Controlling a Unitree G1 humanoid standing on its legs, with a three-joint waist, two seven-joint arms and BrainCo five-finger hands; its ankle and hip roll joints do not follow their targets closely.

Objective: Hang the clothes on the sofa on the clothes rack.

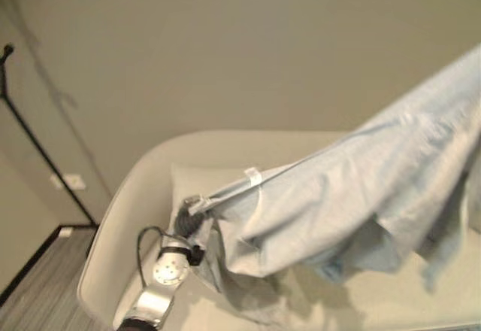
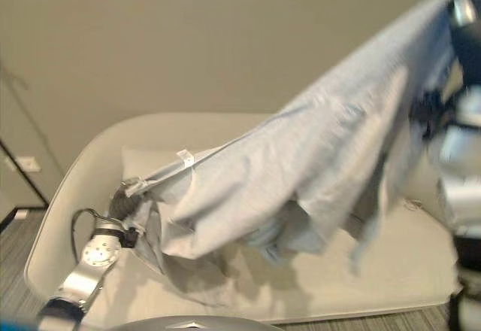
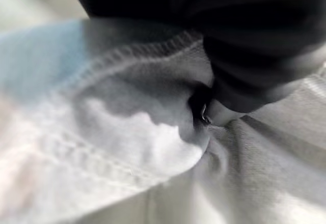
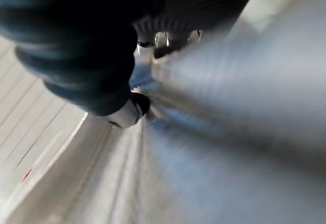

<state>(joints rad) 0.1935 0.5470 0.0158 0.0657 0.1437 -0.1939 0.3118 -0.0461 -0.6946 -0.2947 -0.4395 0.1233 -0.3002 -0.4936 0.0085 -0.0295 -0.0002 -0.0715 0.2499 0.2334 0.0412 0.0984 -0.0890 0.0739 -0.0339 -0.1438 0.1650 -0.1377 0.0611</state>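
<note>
A pale blue garment is stretched in the air above the cream sofa, slanting from lower left up to the upper right. My left hand is shut on its low end, near a white hanging loop; the cloth bunches round that hand in the left wrist view. My right hand is open at the high end at the upper right, and the fabric runs taut away from it. The garment's lower folds hang down and touch the seat.
A thin black clothes rack stands by the wall, to the left of the sofa. A white wall outlet sits low behind it. Grey striped floor lies to the sofa's left.
</note>
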